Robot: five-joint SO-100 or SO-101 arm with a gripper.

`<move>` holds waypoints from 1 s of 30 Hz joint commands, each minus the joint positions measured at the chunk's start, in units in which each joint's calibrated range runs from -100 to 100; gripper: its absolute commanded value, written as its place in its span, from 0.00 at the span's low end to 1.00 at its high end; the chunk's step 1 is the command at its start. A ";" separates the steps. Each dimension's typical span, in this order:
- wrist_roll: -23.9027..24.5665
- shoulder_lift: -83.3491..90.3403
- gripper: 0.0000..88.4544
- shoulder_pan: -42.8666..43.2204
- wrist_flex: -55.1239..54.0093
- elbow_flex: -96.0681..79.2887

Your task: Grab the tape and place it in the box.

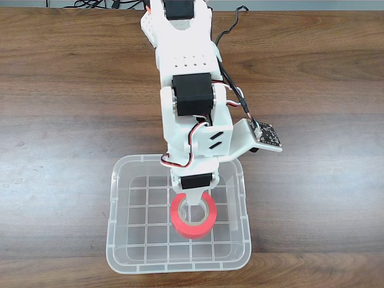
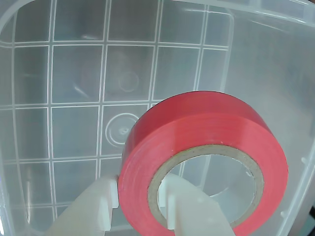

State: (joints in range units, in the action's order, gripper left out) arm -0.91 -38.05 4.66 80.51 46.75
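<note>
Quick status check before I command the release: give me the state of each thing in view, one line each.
tape: gripped through its wall, one finger inside the core and one outside, held over the inside of the box; whether it touches the bottom is unclear.
box: upright on the table, open-topped, no contents besides the tape.
gripper: shut on the tape, reaching down into the box.

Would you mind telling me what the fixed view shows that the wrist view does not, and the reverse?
Fixed view alone: the wooden table, the arm, and the box's full outline. Wrist view alone: one finger outside the tape's wall, another inside its core, and a moulded circle on the box floor. Both: the gripper holding the tape within the box.
</note>
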 commanded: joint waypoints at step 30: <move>-0.09 11.90 0.02 -1.22 7.68 6.03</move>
State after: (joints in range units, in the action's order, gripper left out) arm -0.91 -37.46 4.28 83.47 47.65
